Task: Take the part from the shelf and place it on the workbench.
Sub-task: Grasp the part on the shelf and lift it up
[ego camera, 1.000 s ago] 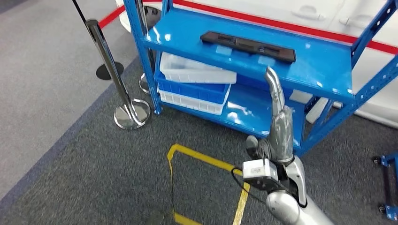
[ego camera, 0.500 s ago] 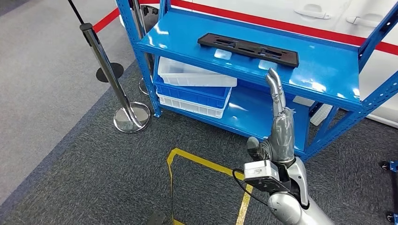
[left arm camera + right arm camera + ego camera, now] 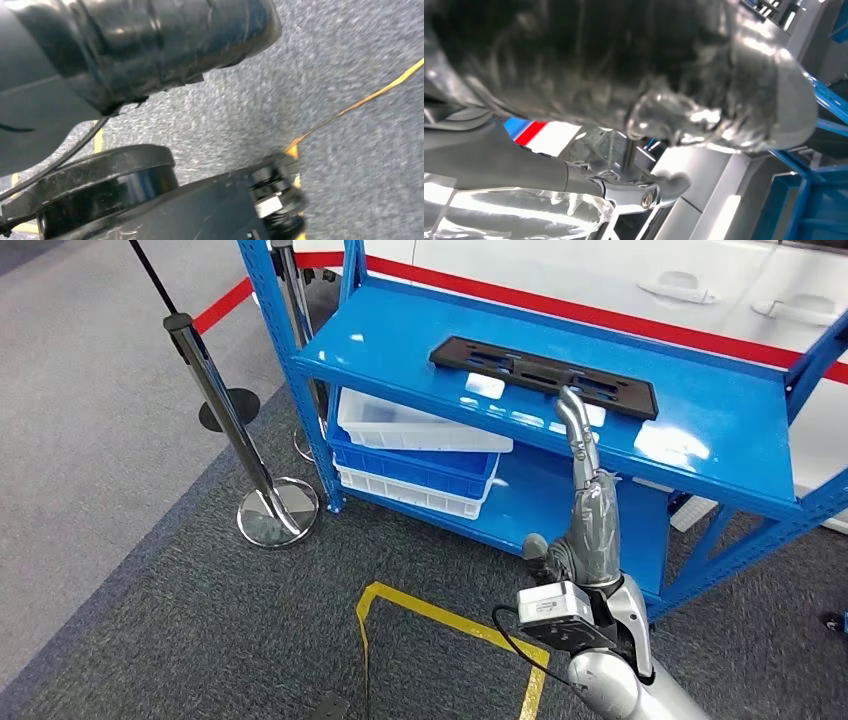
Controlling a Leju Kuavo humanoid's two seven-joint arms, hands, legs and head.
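Note:
A long flat black part [image 3: 543, 376] lies on the top board of the blue shelf [image 3: 400, 340], near its middle. My right hand [image 3: 592, 515] is raised in front of the shelf, fingers [image 3: 576, 430] stretched straight up and thumb apart, holding nothing. Its fingertips reach the shelf's front edge, just short of the part. In the right wrist view the right hand [image 3: 624, 60] is a dark blurred mass. In the left wrist view my left hand [image 3: 150, 45] hangs over grey carpet, and its fingers are not clear.
Stacked white and blue bins [image 3: 420, 440] sit on the lower shelf board. Two chrome barrier posts [image 3: 215, 410] stand left of the shelf. Yellow tape [image 3: 440, 615] marks the carpet by my arm. A white car [image 3: 680, 285] stands behind a red barrier belt.
The camera has moved nearer, so the shelf sits lower and larger in the picture. My right hand's fingertips now overlap the top board's front edge, close to the part.

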